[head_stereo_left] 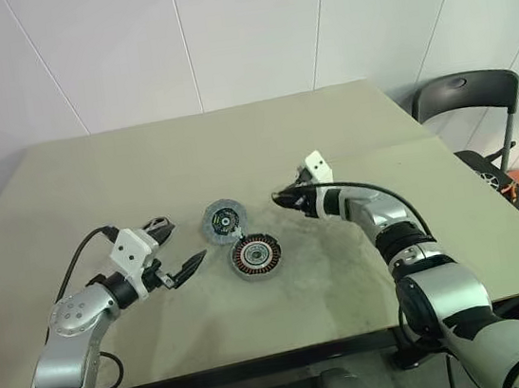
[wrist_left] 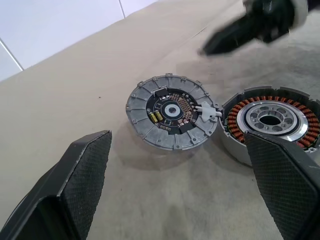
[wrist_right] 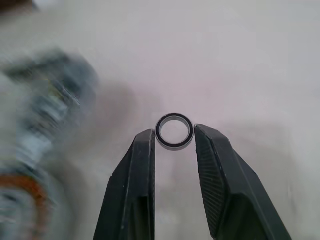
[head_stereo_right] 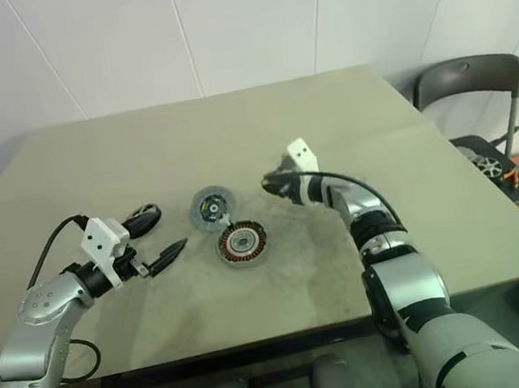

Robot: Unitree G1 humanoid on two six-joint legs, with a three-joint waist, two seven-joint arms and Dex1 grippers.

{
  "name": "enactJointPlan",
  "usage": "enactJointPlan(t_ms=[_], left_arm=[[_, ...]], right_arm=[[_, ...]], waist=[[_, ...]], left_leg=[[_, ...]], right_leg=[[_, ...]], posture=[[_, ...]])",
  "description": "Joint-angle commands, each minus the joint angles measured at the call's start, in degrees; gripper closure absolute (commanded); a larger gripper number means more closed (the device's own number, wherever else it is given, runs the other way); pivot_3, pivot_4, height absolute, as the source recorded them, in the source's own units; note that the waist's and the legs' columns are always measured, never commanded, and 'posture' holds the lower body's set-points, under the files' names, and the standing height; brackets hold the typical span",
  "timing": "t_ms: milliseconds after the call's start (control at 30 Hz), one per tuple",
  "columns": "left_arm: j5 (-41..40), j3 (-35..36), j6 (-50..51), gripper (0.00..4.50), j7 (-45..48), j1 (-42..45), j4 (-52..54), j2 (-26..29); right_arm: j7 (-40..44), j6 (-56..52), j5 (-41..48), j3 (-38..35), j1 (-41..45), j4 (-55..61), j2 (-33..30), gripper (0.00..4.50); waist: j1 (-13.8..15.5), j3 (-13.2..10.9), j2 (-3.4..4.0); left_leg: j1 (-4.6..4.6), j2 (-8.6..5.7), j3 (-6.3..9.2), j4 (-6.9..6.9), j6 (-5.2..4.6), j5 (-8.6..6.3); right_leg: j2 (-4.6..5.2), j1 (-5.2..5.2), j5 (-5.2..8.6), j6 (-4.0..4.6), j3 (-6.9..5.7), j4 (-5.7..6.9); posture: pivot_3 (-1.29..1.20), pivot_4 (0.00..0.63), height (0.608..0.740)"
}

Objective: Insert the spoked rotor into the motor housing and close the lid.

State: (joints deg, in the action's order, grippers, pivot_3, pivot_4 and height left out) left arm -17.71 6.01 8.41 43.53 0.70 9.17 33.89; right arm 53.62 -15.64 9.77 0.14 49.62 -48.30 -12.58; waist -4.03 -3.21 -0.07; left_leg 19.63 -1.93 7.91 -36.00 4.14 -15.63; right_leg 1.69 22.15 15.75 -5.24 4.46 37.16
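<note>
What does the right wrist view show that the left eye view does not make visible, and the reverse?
Right wrist view: a small black-rimmed ring pinched between the right gripper's fingertips. Left eye view: the open left gripper, a black chair, and most of the beige table. Both: the tabletop, the right gripper, the round light-grey lid and the copper-wound motor housing, though they are blurred in the wrist view.

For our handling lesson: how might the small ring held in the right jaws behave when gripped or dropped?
The small ring looks thin and rigid, so likely light. Its smooth round rim, pinched only at two sides by the right gripper, could slip. Dropped on the table, it might roll.
</note>
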Motion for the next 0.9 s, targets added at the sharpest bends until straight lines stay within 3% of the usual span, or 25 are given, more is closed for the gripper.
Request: enactJointPlan(t_ms=[33,167,400,900], left_arm=[[0.04,1.66,-0.63,0.00,0.08,0.51,1.03,1.11],[0.28,1.55,-1.03,0.00,-0.03,0.45,0.54,0.96],[0.44,1.44,-0.90,0.00,-0.32,0.60,0.55,0.80],[0.36,1.50,-0.51,0.00,-0.31,0.36,1.06,0.71]], right_arm=[[9.69,-5.95,2.71,4.05,-2.56,12.45,-1.37,3.56],[12.44,-7.15,-2.70,13.28,-7.37,21.46,-3.87,3.56],[12.34,-11.85,-5.46,20.28,-9.56,26.40,-5.00,3.56],[11.98,-13.13,-6.18,22.32,-10.27,27.74,-4.97,3.56]], waist=[[0.04,0.00,0.00],[0.18,0.00,0.00],[0.15,0.00,-0.01],[0.18,0.01,-0.02]], left_leg=[[0.00,0.01,0.00,0.01,0.00,0.00],[0.02,0.01,0.03,0.02,0.00,0.00],[0.09,0.01,0.01,-0.07,0.00,0.00],[0.07,0.00,0.02,-0.05,0.00,0.00]], right_leg=[[0.00,0.01,0.00,0.00,0.00,0.00],[0.00,0.02,0.04,-0.05,-0.03,-0.01],[0.00,0.09,0.06,-0.09,-0.02,0.03],[0.01,0.07,0.07,-0.10,-0.04,0.01]], posture=[[0.00,0.000,0.740],[0.00,0.000,0.740],[0.00,0.000,0.740],[0.00,0.000,0.740]])
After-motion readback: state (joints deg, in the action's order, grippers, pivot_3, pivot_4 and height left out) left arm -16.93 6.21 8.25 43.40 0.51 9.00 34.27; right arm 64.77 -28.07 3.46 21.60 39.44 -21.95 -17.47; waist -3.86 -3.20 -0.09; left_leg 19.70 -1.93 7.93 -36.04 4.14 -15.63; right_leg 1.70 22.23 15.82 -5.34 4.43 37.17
